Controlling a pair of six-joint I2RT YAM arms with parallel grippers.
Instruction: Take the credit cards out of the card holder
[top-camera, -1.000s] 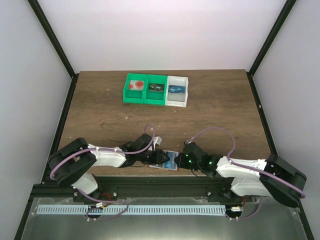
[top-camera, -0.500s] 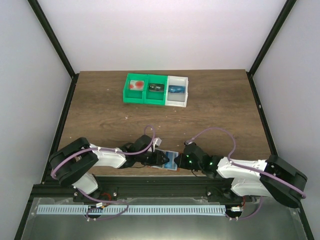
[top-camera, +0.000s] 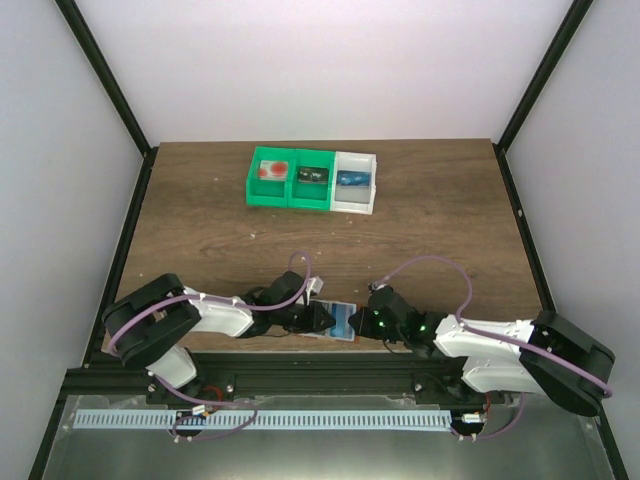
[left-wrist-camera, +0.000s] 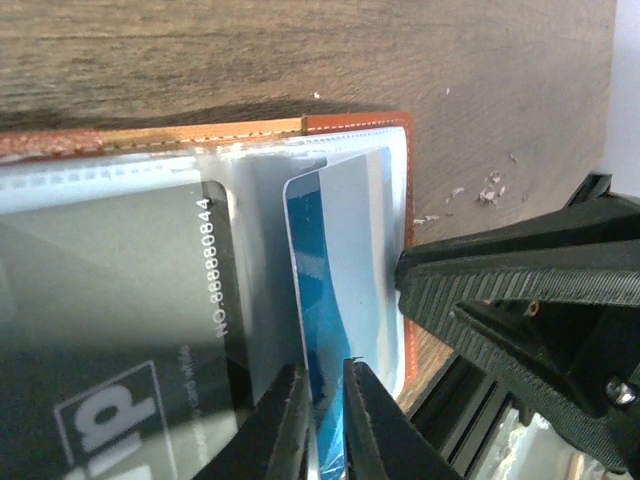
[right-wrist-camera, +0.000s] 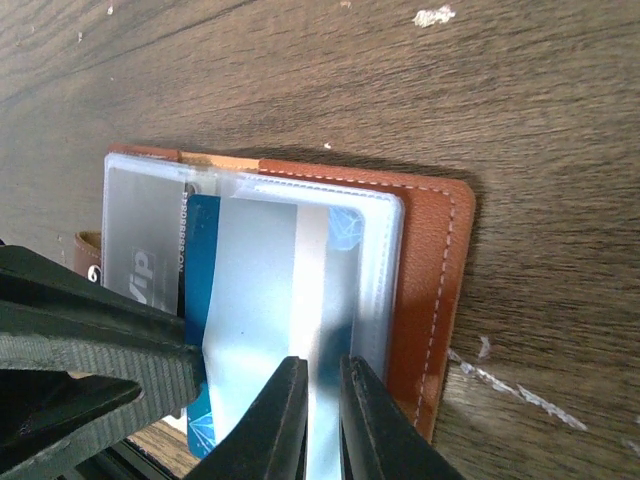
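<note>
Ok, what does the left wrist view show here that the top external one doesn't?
Of the two, only the left wrist view shows the number printed on the grey card, the stitching along the card holder, and the left gripper closed on the blue card. Only the top external view shows the row of bins at the far side of the table. Both show the open card holder at the near edge, with the right gripper shut over it.

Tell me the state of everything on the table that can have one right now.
card holder: open, lying flat
blue-and-white card: in the card holder
grey card: in the card holder
left gripper: shut on the blue-and-white card
right gripper: shut over the card holder
bins: one item in each
</note>
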